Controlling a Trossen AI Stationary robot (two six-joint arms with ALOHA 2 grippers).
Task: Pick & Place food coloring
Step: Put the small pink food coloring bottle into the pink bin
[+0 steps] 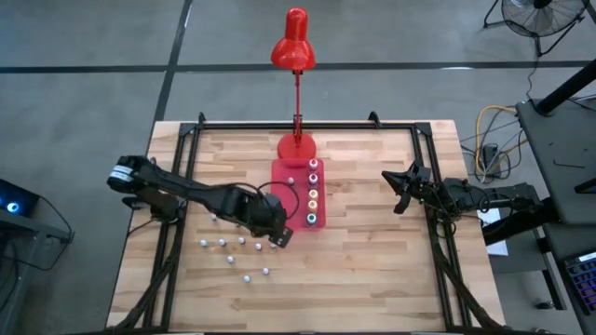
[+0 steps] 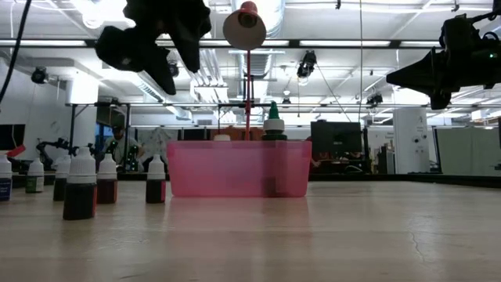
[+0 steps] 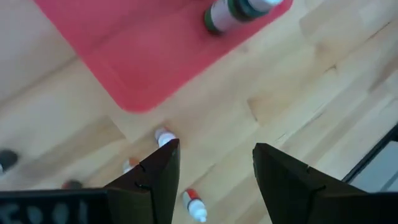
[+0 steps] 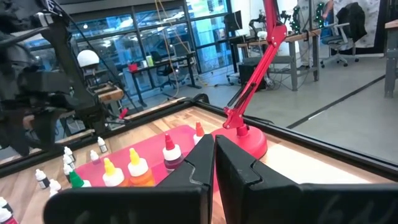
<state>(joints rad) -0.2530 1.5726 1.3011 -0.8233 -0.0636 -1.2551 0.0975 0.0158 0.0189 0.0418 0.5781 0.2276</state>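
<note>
Five big-capped food coloring bottles [image 1: 313,192] line your red tray's [image 1: 289,197] 3 o'clock edge; whitish-capped ones [image 1: 233,251] scattered at its 7 o'clock. Left gripper [image 1: 282,236] fingers apart, empty, hiding some. Right gripper [image 1: 399,189] closed.

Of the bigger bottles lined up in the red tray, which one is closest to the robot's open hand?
The teal-capped bottle. It stands at the end of the row in the tray, nearest the left hand; the pink-capped one is farthest.

A wooden table [image 1: 372,270] is carrying a red tray [image 1: 291,186], a lamp [image 1: 296,147] at twelve o'clock and loose bottles [image 1: 233,251] at seven.
</note>
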